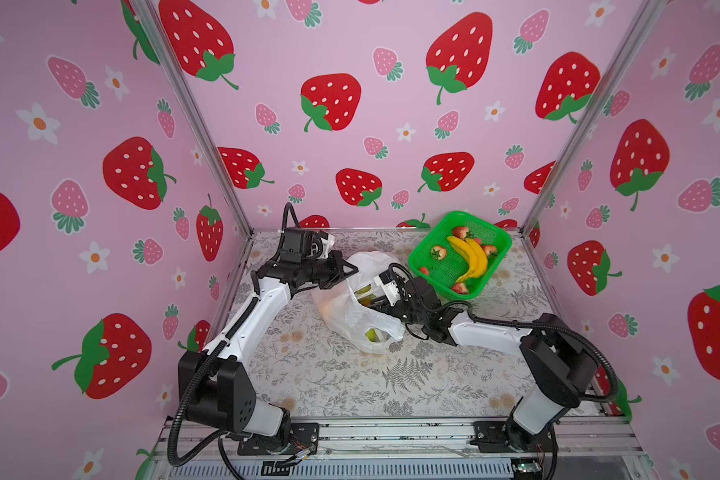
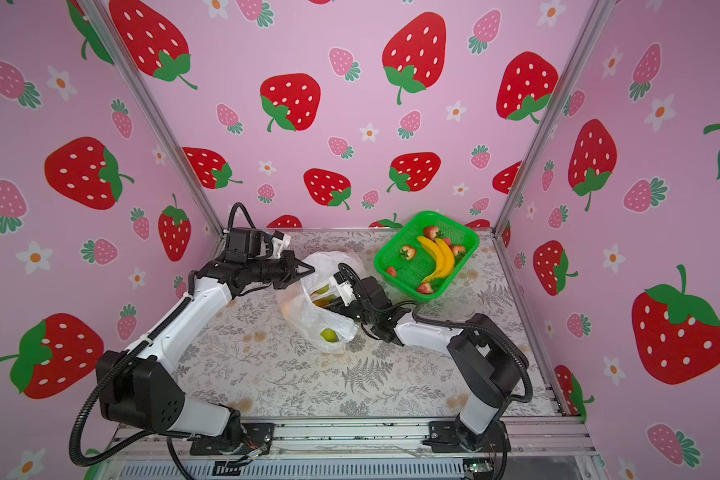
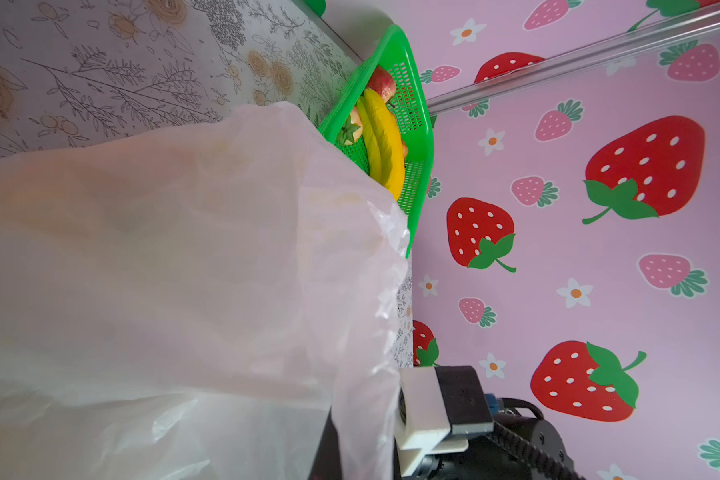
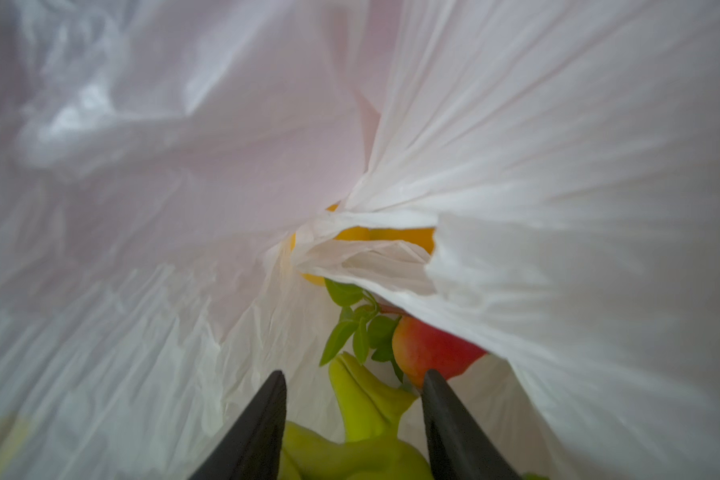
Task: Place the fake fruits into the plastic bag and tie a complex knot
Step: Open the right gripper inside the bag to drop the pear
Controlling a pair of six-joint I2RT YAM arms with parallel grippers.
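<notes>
Reaching inside the plastic bag (image 1: 352, 309), the right gripper (image 4: 352, 382) is parted around a green fruit (image 4: 364, 405); the bag's rim is pinched by the clenched left gripper (image 1: 350, 271).

Inside the plastic bag (image 4: 558, 166), folds crowd the right gripper (image 4: 354, 378) — green fruit (image 4: 362, 415) fills its gap.

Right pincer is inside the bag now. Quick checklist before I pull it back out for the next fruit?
1. Left pincer shut on the plastic bag rim, holding it up: ok.
2. Right pincer inside the bag mouth: ok.
3. Right pincer open: ok.
4. Green fruit free of the fingers: cannot tell.
5. Bananas and strawberries left in the green basket: ok.
</notes>
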